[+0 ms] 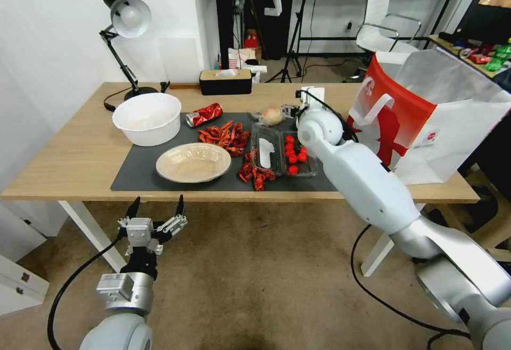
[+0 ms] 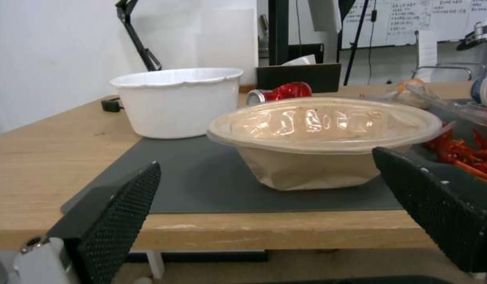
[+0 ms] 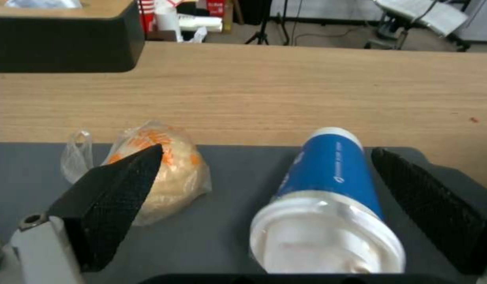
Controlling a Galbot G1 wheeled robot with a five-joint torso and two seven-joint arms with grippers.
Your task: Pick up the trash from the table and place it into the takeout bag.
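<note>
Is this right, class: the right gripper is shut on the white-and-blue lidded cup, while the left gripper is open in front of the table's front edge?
Not quite. The right gripper is open, its fingers apart on either side of the white-and-blue lidded cup, as the right wrist view shows. The rest holds: the left gripper is open in front of the table's front edge.

The right gripper (image 3: 265, 189) straddles the white-and-blue lidded cup (image 3: 330, 197) with fingers spread; the plastic-wrapped lump (image 3: 170, 173) crowds one finger. At center frame, crayfish shells (image 1: 226, 136) and a clear tray (image 1: 282, 155) clutter the mat. The takeout bag (image 1: 426, 121) blocks the right; bare tabletop (image 1: 69, 153) lies left.
</note>
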